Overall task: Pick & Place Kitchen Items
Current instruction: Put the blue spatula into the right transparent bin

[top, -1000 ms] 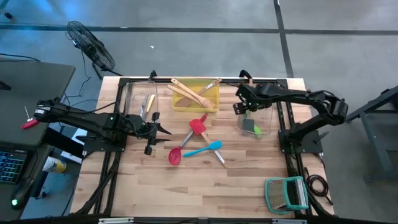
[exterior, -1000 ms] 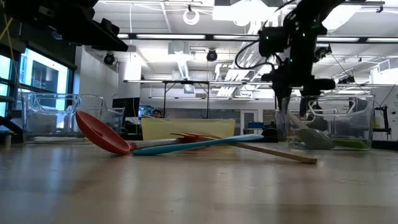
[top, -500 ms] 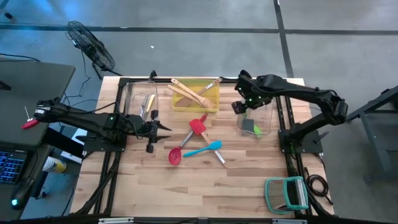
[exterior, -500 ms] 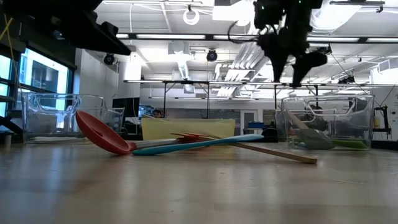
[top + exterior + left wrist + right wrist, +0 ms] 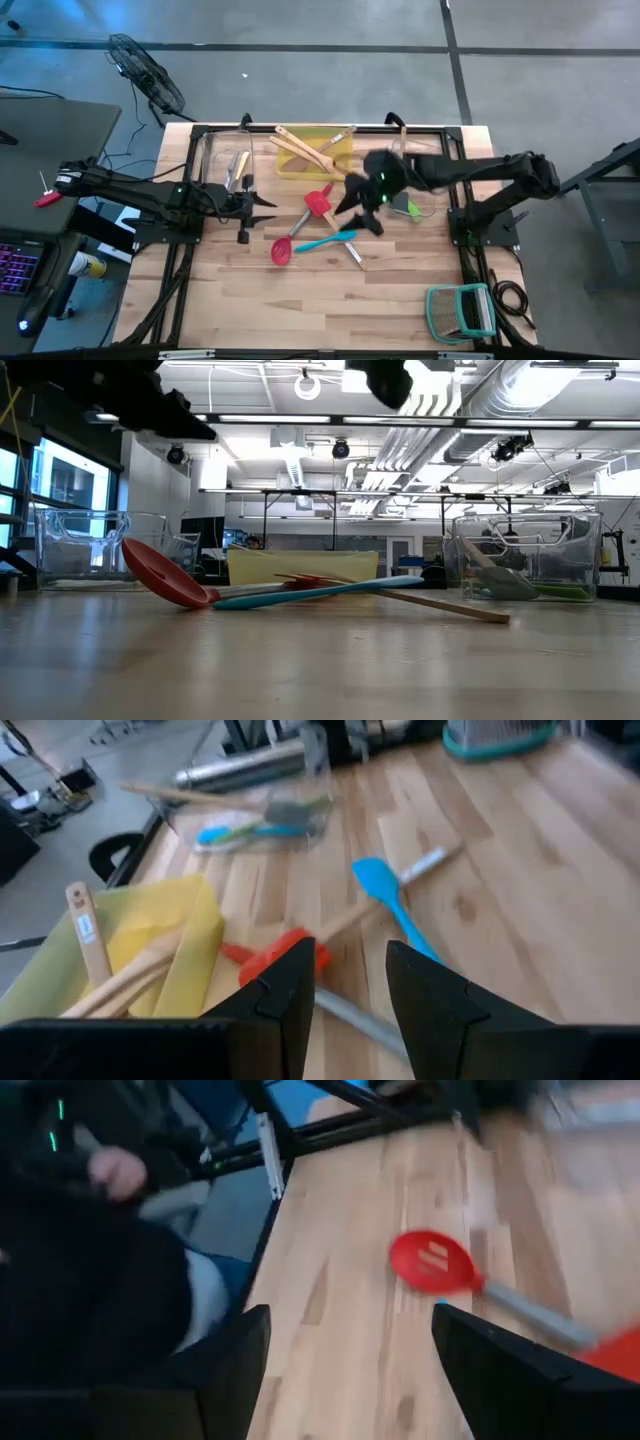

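Broadly, a pale wooden table (image 5: 300, 300) is filling the high view, sitting on a grey floor with a black fan (image 5: 145, 70) standing off its far left corner — the low view is looking level across the boards into a bright hall with ceiling lights and pipes. On the table a yellow tray (image 5: 345, 160) is holding wooden spoons (image 5: 305, 150) at the far edge, with a clear bin (image 5: 207, 160) to its left and another clear bin (image 5: 580, 555) to its right; a teal-framed rack (image 5: 460, 310) is lying at the near right corner. Near the middle a red spatula (image 5: 318, 204), a red ladle (image 5: 281, 250) and a blue spatula (image 5: 330, 240) are lying close together, the blue one crossing a wooden-handled utensil (image 5: 450, 606). The high and low views are showing a grey and a green utensil (image 5: 520, 585) resting inside the right bin; only the left wrist view is showing a label on one wooden handle. The right gripper (image 5: 362, 212) is hanging over the middle of the table just beside the red spatula, its fingers (image 5: 520, 1380) spread wide and holding nothing. The left gripper (image 5: 262, 208) is hovering left of the utensils, fingers (image 5: 290, 995) partly apart — nothing between them.
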Controlling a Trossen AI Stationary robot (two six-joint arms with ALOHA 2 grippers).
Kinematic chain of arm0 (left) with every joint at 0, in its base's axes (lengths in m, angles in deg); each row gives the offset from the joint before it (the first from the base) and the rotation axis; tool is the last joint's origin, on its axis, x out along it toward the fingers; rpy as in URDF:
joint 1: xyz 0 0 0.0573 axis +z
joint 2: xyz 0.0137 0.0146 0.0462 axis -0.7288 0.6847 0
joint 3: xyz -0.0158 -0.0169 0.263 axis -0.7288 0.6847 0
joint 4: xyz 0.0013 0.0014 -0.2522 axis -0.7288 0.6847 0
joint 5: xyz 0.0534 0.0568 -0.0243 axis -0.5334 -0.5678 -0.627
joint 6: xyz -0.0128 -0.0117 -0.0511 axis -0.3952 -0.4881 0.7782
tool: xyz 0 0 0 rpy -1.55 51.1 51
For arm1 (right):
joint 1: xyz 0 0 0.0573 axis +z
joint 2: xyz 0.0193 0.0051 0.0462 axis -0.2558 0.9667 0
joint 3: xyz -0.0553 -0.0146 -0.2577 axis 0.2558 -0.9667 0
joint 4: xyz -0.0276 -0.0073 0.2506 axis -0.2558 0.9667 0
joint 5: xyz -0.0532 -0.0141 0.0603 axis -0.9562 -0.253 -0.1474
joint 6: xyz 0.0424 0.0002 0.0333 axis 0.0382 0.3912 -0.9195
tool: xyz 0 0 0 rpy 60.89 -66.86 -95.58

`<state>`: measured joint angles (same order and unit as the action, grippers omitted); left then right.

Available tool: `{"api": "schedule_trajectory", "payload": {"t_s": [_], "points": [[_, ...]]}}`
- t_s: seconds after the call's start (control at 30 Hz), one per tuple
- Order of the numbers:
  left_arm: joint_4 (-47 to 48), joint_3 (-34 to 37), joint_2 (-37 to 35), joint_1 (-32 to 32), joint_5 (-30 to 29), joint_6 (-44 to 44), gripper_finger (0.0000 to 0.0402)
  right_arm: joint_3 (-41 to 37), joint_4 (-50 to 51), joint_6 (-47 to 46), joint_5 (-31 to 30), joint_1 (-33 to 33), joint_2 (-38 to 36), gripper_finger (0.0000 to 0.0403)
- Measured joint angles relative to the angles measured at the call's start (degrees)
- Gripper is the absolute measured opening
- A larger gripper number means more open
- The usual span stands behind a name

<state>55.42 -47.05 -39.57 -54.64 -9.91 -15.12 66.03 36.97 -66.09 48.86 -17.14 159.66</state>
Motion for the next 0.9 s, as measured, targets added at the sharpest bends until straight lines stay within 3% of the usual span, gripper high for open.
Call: {"api": "schedule_trajectory", "payload": {"t_s": [0.23, 0.37, 0.63, 0.9], "points": [[-4.73, -0.01, 0.0, -0.02, 0.45, 7.61, 0.0122, -0.04, -2.97, 9.23, -20.83, 10.82, 2.01, 0.0269], [-4.76, -0.02, 0.21, -0.28, 4.01, 14.37, 0.0122, -0.07, -3.3, 12.83, -32.19, 13.93, 4.13, 0.0269], [-7.19, -0.02, 4.76, -7.57, 5.65, 22.76, 0.0122, -0.07, 0.15, 17.58, -29.75, 13.25, 10.76, 0.0269], [-14.79, -0.1, 12.11, -12.54, 0.38, 25.66, 0.0122, -0.07, 0.93, 22.39, -27.0, 11.26, 19.46, 0.0258]]}}
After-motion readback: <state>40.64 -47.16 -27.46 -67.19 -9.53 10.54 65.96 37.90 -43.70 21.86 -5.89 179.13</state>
